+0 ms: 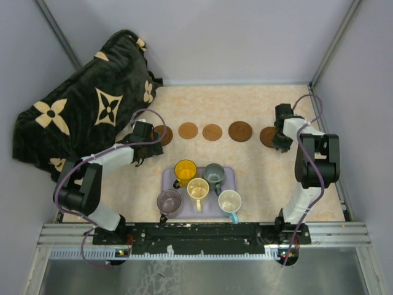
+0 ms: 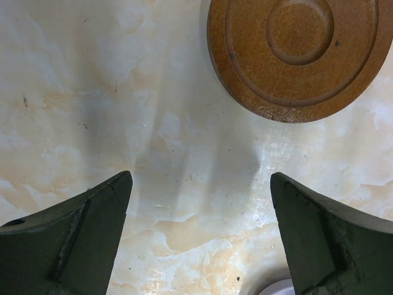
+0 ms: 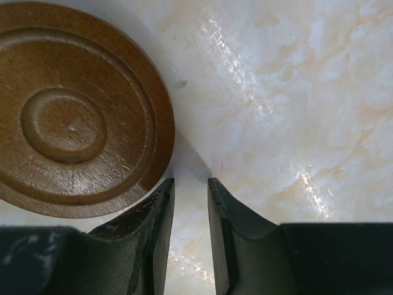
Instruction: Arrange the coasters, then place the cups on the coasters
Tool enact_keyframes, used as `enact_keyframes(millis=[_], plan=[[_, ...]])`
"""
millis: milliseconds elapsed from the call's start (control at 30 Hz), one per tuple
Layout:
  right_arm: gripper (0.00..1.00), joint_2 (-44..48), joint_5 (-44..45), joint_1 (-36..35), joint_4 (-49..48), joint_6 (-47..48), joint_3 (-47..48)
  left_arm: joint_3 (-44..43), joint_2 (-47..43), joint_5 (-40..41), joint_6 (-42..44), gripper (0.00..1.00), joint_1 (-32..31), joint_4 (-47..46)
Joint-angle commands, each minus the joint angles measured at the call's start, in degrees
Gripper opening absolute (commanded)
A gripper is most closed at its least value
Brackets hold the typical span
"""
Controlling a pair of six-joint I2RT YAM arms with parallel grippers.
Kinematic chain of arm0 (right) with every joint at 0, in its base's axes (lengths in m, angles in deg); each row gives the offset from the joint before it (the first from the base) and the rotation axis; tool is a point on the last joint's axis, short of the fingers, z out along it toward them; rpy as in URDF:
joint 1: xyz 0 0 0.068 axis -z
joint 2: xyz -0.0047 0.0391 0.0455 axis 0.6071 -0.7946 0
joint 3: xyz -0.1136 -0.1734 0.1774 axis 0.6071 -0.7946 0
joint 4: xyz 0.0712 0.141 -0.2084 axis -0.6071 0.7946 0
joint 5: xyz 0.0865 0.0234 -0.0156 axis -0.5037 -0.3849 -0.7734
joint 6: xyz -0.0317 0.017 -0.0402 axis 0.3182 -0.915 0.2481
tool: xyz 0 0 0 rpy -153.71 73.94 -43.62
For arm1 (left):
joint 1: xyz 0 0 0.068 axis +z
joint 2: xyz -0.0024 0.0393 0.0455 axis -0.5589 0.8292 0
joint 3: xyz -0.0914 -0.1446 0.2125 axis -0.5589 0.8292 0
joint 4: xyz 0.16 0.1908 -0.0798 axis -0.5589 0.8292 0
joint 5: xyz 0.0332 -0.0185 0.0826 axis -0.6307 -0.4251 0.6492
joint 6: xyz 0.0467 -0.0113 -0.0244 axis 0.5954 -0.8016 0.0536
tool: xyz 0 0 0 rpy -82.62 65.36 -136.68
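Observation:
Five brown coasters lie in a row across the table: one [image 1: 164, 136] half under my left gripper [image 1: 142, 133], three [image 1: 188, 131] [image 1: 212, 132] [image 1: 240, 131] in the middle, and one [image 1: 267, 136] beside my right gripper [image 1: 282, 141]. The left gripper [image 2: 201, 175] stands wide open over bare table, its coaster [image 2: 301, 55] ahead and to the right. The right gripper [image 3: 190, 180] has a narrow empty gap between its fingers; its coaster [image 3: 73, 110] lies just left of them. Yellow [image 1: 185, 168], grey-green [image 1: 214, 174], cream [image 1: 198, 188], mauve [image 1: 169, 200] and white [image 1: 229, 201] cups stand on the tray.
The lavender tray [image 1: 187, 210] sits at the near middle between the arm bases. A black blanket with beige flowers [image 1: 86, 110] is heaped at the back left. Grey walls close in the back and sides, and a metal rail [image 1: 202, 233] runs along the near edge.

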Motion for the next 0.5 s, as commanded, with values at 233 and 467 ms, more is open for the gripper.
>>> enact_keyframes(millis=[233,467], plan=[[0.30,-5.68,-1.48,0.67,-2.07,0.66,3.34,-0.61,-0.24,1.21,0.44,1.00,0.39,0.08],[0.30,-7.31,-1.37,0.72,-1.50,0.74,5.73,-0.66,-0.16,1.39,0.42,1.00,0.50,0.11]])
